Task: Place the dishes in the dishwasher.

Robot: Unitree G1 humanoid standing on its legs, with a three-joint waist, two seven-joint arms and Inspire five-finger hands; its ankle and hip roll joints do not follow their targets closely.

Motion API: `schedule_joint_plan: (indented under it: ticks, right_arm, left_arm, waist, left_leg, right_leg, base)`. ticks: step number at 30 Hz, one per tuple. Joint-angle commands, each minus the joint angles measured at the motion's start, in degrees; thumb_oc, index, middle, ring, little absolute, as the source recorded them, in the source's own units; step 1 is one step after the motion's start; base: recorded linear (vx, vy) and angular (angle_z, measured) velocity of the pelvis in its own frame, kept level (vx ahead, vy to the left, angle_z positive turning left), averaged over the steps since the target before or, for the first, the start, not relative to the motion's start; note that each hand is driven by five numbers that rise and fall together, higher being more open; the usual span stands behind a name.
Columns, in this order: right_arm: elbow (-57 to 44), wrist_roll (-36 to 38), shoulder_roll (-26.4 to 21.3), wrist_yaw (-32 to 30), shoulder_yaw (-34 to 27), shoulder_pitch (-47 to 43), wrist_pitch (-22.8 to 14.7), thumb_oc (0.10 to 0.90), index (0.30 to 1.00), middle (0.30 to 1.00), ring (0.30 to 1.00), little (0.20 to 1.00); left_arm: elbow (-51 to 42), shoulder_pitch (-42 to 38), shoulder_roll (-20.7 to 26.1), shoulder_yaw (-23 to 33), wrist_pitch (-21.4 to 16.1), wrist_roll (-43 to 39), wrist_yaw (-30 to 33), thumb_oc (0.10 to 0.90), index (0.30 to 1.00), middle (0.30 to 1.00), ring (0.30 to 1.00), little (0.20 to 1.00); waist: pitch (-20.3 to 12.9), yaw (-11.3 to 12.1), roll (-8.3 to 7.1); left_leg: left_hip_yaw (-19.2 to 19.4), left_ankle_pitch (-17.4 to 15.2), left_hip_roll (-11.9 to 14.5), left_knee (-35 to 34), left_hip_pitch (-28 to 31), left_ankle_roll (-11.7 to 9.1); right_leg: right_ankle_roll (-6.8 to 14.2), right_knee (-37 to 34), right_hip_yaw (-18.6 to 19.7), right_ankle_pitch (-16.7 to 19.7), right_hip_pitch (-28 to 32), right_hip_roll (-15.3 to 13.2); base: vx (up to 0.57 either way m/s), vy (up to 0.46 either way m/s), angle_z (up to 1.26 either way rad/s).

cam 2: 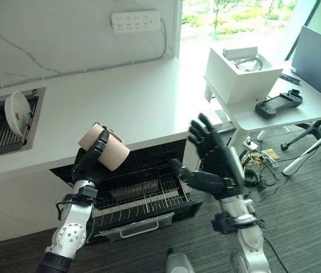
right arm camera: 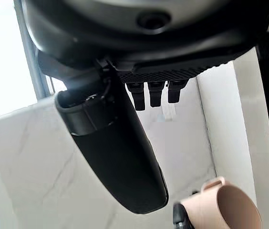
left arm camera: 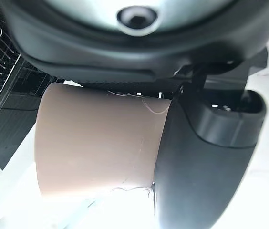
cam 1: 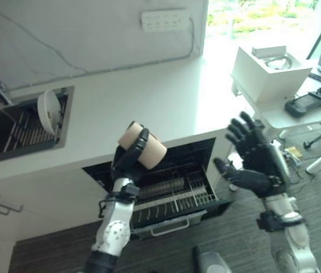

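A tan cup (cam 1: 143, 145) lies on its side in my left hand (cam 1: 130, 158), whose fingers are curled round it; the hand is raised in front of the white counter's edge, above the open dishwasher (cam 1: 172, 190). Close up, the cup (left arm camera: 96, 148) fills the space between thumb and palm. The dishwasher's lower rack (cam 2: 143, 200) is pulled out below, with bare wire tines. My right hand (cam 1: 257, 159) is lifted to the right of the dishwasher, fingers spread and straight, holding nothing. A white bowl (cam 1: 48, 111) stands on edge in the sink rack (cam 1: 32, 128) at the far left.
The white counter (cam 1: 149, 96) runs across, with a power strip (cam 1: 165, 19) on the wall behind it. A white box (cam 1: 268, 71) and a black handheld device (cam 1: 307, 102) sit on a side table at right. Office chair legs (cam 2: 314, 142) stand on the grey carpet.
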Motion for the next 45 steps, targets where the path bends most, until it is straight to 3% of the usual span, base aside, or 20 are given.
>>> schedule_joint_plan:
  ticks: [1, 9, 15, 19, 27, 34, 45]
  right_arm:
    - [-5.42, -0.16, 0.95, 1.18, -1.57, -3.54, -2.08, 0.800, 0.900, 0.900, 0.900, 0.900]
    - [-4.87, -0.39, 0.21, -2.92, 4.92, -8.48, 3.04, 0.800, 0.900, 0.900, 0.900, 0.900]
    - [-2.78, -2.06, 0.15, -7.52, 8.93, -12.37, 7.00, 0.800, 0.900, 0.900, 0.900, 0.900]
    - [-0.37, 1.22, 0.65, -9.75, 11.10, -14.46, 11.03, 0.800, 0.900, 0.900, 0.900, 0.900]
    - [4.27, 0.12, 2.74, -12.59, 15.38, -18.81, 17.04, 0.800, 0.900, 0.900, 0.900, 0.900]
    - [5.73, 0.21, 3.24, -13.18, 17.15, -20.66, 18.82, 0.800, 0.900, 0.900, 0.900, 0.900]
    - [6.83, 0.03, 4.83, -14.14, 19.23, -25.27, 18.20, 0.800, 0.900, 0.900, 0.900, 0.900]
  left_arm:
    - [-3.25, -4.38, 0.81, 0.05, -5.04, 1.72, -2.77, 0.400, 0.300, 0.300, 0.300, 0.300]
    - [-1.99, -5.25, 1.16, -4.19, -5.57, 9.11, -1.81, 0.400, 0.300, 0.300, 0.300, 0.300]
    - [-0.40, -6.67, 2.16, -6.38, -9.45, 18.27, 0.55, 0.400, 0.300, 0.300, 0.300, 0.300]
    - [0.06, -7.28, 3.05, -7.04, -10.69, 23.23, 1.11, 0.400, 0.300, 0.300, 0.300, 0.300]
    - [2.80, -9.18, 3.26, -8.83, -12.76, 24.75, 2.89, 0.400, 0.300, 0.300, 0.300, 0.300]
    - [3.94, -9.94, 2.85, -9.91, -12.51, 24.79, 2.70, 0.400, 0.300, 0.300, 0.300, 0.300]
    - [6.28, -11.07, 1.62, -11.66, -11.31, 25.01, 3.43, 0.400, 0.300, 0.300, 0.300, 0.300]
  waist:
    - [-3.37, 0.84, -1.37]
    - [-3.87, 3.25, -1.62]
    - [-4.07, 5.04, -1.91]
    - [-4.02, 6.09, -2.08]
    - [-4.07, 7.58, -2.48]
    - [-3.95, 7.94, -2.75]
    - [-3.77, 8.68, -2.92]
  left_leg:
    - [-6.19, -4.96, 2.30, 5.37, -2.77, -1.16]
    - [-7.72, -4.76, 2.31, 5.37, -3.33, -1.55]
    - [-8.71, -4.71, 2.12, 5.37, -3.66, -1.70]
    - [-10.01, -4.63, 1.71, 5.37, -4.03, -1.71]
    - [-11.65, -4.52, 1.01, 5.37, -4.61, -1.62]
    - [-11.60, -4.53, 1.18, 5.37, -4.56, -1.58]
    - [-12.48, -4.60, 0.99, 5.37, -4.50, -1.55]
  right_leg:
    - [6.67, 0.84, -3.46, -3.13, 2.87, -5.06]
    - [6.52, 0.84, -4.96, -3.44, 3.48, -5.44]
    - [6.41, 0.84, -5.97, -3.60, 3.95, -5.82]
    - [6.26, 0.84, -6.13, -3.71, 4.20, -5.79]
    - [6.22, 0.84, -6.65, -3.70, 4.50, -6.09]
    - [6.25, 0.84, -7.01, -3.66, 4.66, -6.26]
    - [6.05, 0.84, -6.47, -3.75, 4.82, -5.93]
  base:
    - [0.00, -0.026, 0.17]
    - [0.00, -0.029, 0.14]
    - [0.02, -0.027, 0.14]
    - [0.03, -0.013, 0.17]
    - [0.02, 0.007, 0.08]
    - [0.01, 0.002, 0.04]
    - [0.01, -0.004, 0.03]
